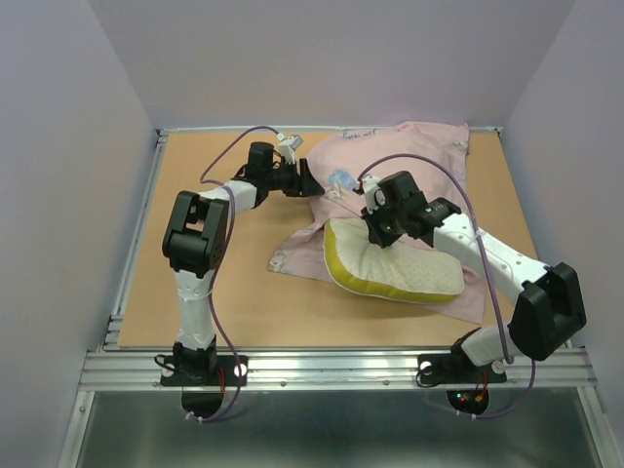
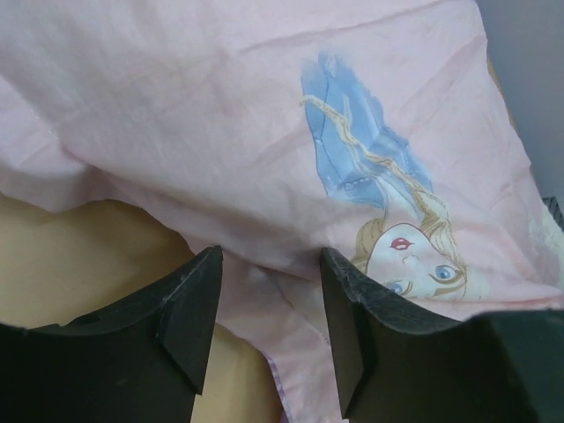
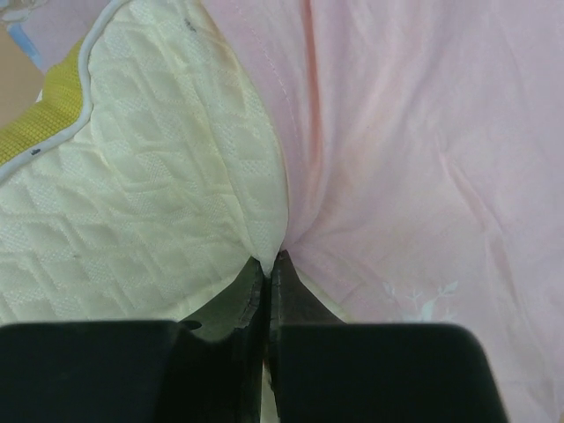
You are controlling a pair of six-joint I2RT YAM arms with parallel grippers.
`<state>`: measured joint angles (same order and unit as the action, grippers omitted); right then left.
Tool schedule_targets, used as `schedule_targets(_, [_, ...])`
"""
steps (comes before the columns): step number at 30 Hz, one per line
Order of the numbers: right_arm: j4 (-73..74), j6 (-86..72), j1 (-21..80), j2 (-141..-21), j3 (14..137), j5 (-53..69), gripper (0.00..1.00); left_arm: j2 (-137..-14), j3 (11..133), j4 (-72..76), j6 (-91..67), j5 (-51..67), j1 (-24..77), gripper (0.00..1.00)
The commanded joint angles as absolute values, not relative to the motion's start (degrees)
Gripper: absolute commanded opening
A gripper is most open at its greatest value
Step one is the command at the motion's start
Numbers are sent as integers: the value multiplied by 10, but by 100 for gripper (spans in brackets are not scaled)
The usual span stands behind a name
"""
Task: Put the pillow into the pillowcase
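The pale pink pillowcase (image 1: 409, 156) lies crumpled at the back centre-right of the table. The cream pillow (image 1: 400, 273) with its yellow side band lies on the pillowcase's near part. My left gripper (image 1: 310, 181) is at the pillowcase's left edge. In the left wrist view it (image 2: 269, 304) is open, with a pink fold of the pillowcase (image 2: 220, 106) between its jaws and a princess print to the right. My right gripper (image 1: 378, 237) is at the pillow's upper edge. In the right wrist view it (image 3: 269, 264) is shut on a pinch of the pillow (image 3: 132, 203), right beside the pillowcase (image 3: 423, 159).
The tan tabletop (image 1: 224, 292) is walled in pale lilac on the left, back and right. A metal rail (image 1: 331, 366) runs along the near edge by the arm bases. Purple cables loop over both arms.
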<state>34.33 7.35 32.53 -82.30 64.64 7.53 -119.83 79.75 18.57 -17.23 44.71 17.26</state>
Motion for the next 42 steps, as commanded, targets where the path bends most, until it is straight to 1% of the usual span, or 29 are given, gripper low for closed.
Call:
schedule_targets(1, [319,65,308,-785,653,86,1,-1172,773,214,-191,486,170,62])
schedule_targets(5, [319,62,306,-773,651,99,1,-1135,716,220,-191,494,169,67])
schedule_targets(11, [320,62,305,-746,635,120,0,-1141,682,243,-220,497,169,75])
schedule_targets(14, [322,61,305,-737,631,135,1,-1163,693,268,-249,520,168,76])
schedule_targets(18, [328,63,305,-727,624,140,1,-1178,693,378,-349,550,168,77])
schedule_targets(21, [330,62,305,-725,623,139,1,-1188,694,428,-386,559,168,77])
schedule_targets(23, [330,62,306,-726,625,141,1,-1198,702,435,-401,576,169,60])
schedule_targets(24, [329,61,304,-728,626,139,1,-1201,703,438,-403,580,169,49])
schedule_targets(25, [329,61,304,-733,627,135,1,-1198,695,438,-402,584,168,29])
schedule_targets(26, [328,61,304,-736,627,130,1,-1192,690,439,-401,590,168,21])
schedule_targets(27, [323,61,304,-745,627,117,1,-1177,675,435,-398,601,168,5])
schedule_targets(28, [317,60,304,-751,627,109,1,-1155,666,426,-389,606,168,0])
schedule_targets(32, [280,43,300,-796,640,45,1,-1087,600,354,-333,647,170,0])
schedule_targets(33, [271,30,298,-808,647,16,0,-1047,588,319,-306,654,173,0])
schedule_targets(35, [256,14,287,-835,674,2,1,-1012,562,181,-193,674,178,0])
schedule_targets(36, [252,3,284,-858,682,-17,0,-985,560,55,-145,678,179,0])
schedule_targets(37, [250,-17,278,-870,696,-24,1,-972,561,-6,-29,679,183,0])
schedule_targets(38, [248,-34,276,-886,701,-38,1,-956,562,-132,26,677,185,0])
schedule_targets(39, [245,-42,273,-894,705,-41,1,-951,564,-184,123,673,188,0])
schedule_targets(41, [243,-54,273,-903,707,-47,1,-950,574,-280,217,643,204,0])
schedule_targets(42, [238,-68,273,-912,703,-50,1,-959,575,-332,230,636,212,0])
